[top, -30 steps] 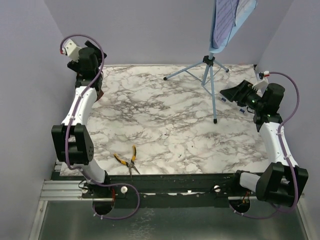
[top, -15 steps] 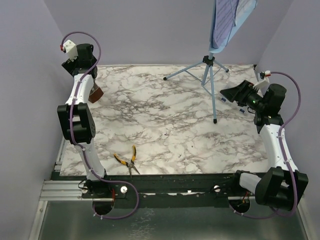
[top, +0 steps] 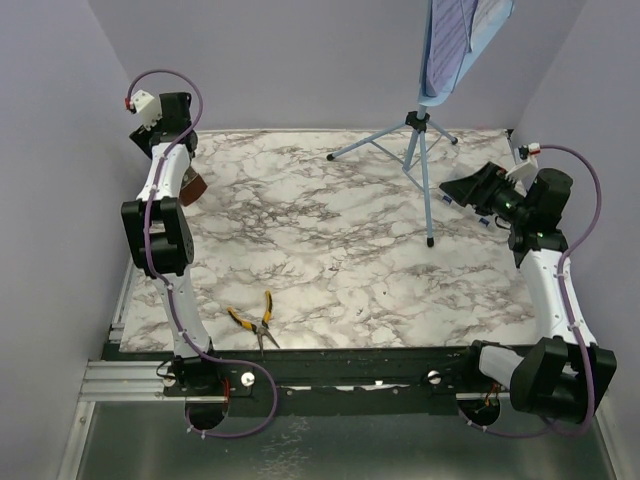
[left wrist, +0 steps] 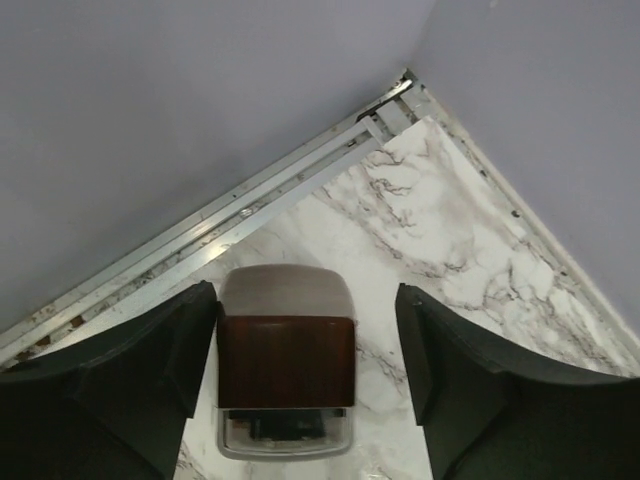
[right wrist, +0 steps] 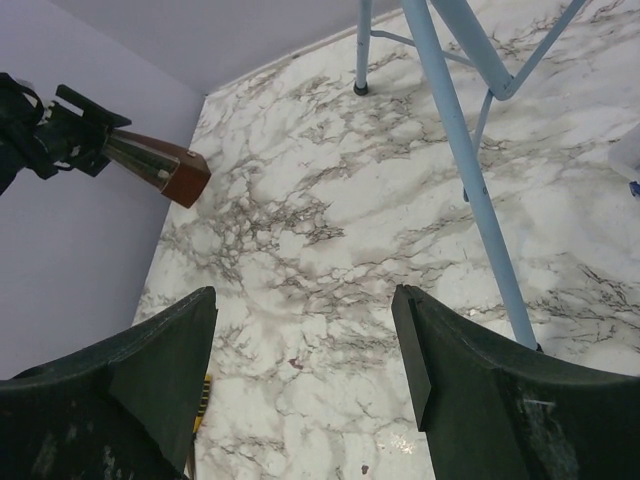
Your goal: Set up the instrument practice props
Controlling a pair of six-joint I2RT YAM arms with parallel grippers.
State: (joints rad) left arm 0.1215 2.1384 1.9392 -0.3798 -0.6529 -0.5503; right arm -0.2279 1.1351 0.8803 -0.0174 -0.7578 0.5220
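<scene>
The metronome [left wrist: 287, 360] is in the far left corner of the bench [top: 330, 250], at about 10 o'clock in the top view. Your left fingers [left wrist: 120, 380] are spread wide, one on each side of it, and they are not squeezing it. It lies straight ahead of them, right in the gap. Its thin end points at those fingers and its wide end points away. It rests on the bench.

The left arm is the near one, so I think this job is for that arm.

The pliers [top: 255, 320] lie at 7 o'clock. The music stand [top: 418, 150] is up at 1 o'clock, with the sheet [top: 470, 20] on it. Your right fingers [right wrist: 130, 390], at 3 o'clock, are spread wide too. They hold nothing and are well apart from the metronome.
</scene>
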